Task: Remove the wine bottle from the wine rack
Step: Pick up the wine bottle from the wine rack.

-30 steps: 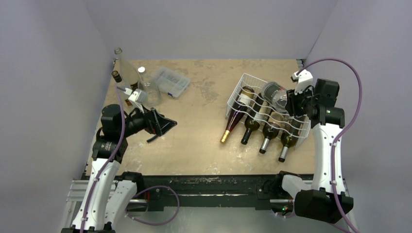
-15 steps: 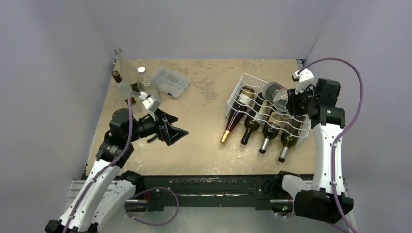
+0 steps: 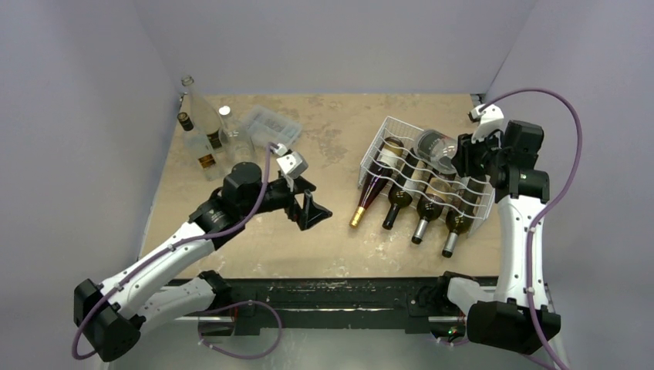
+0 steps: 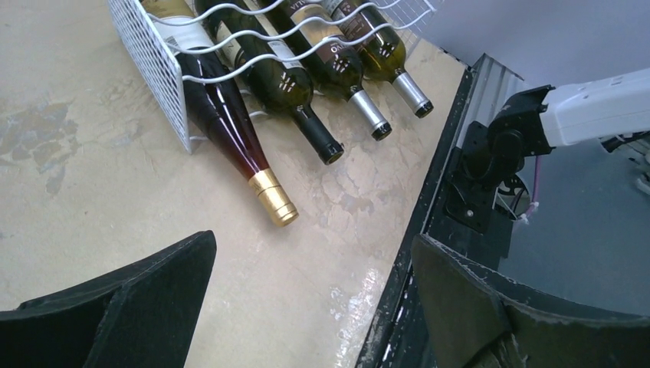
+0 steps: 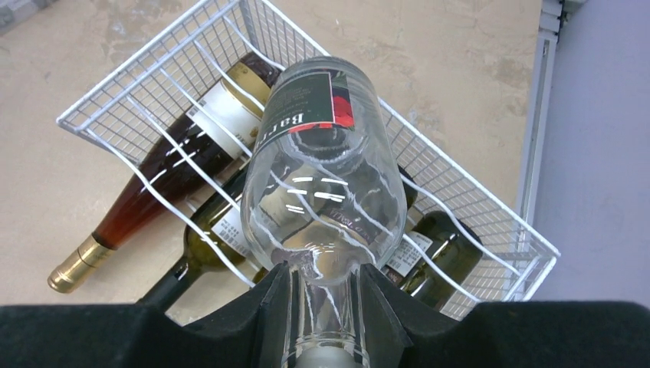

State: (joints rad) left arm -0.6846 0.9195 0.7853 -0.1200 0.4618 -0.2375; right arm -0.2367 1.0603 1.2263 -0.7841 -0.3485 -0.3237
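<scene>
Wine bottle (image 5: 322, 192) between right fingers (image 5: 257, 318) (wrist view)

Left pincer (image 4: 312, 241) agape, right pincer (image 5: 322, 282) closed

the mottled tan desk (image 3: 324, 231) carries a white wire wine rack (image 3: 375, 154) at right, a clear plastic box (image 3: 270, 129) and upright bottles (image 3: 204, 146) in the far-left corner.

Wine rack (image 5: 146, 84) was white wire w/ wavy rows; wine bottle (image 5: 322, 192) clear, its label (image 5: 306, 107) dark green & red (white lettering); worktop (image 3: 324, 123) mottled tan.
</scene>
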